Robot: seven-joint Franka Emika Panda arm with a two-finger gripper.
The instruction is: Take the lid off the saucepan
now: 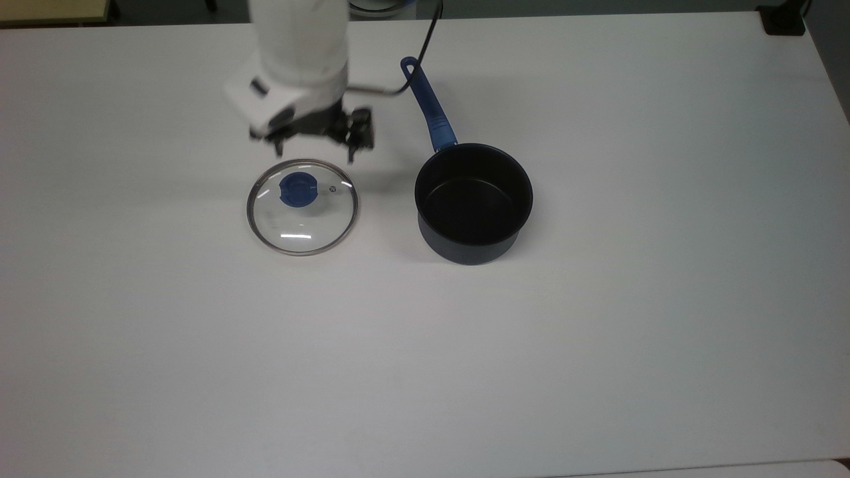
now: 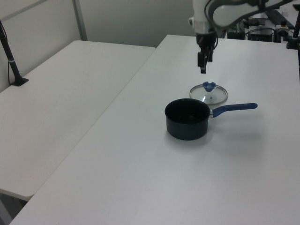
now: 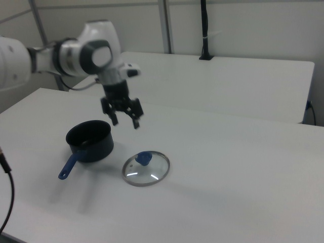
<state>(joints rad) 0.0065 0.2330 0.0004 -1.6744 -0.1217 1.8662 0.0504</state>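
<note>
The lid [image 1: 302, 222] is clear glass with a metal rim and a blue knob [image 1: 297, 188]. It lies flat on the white table [image 1: 531, 365], to the top view's left of the saucepan [image 1: 473, 202]. The saucepan is dark, uncovered and empty, and its blue handle [image 1: 428, 106] points toward the top view's upper edge. My gripper [image 1: 315, 147] hangs open in the air above the lid's far rim and touches nothing. In the left view the gripper [image 2: 202, 68] is well above the lid [image 2: 209, 95] and behind the saucepan [image 2: 187, 119]. The right view shows the gripper [image 3: 125, 121] with its fingers spread, higher than the lid [image 3: 146, 168] and the saucepan [image 3: 90, 140].
A second white table [image 2: 61, 93] stands alongside, with a black clamped post [image 2: 11, 56] on it. The arm's black cable [image 1: 398, 86] loops near the end of the saucepan's handle. A dark object [image 1: 783, 20] sits at the top view's upper right corner.
</note>
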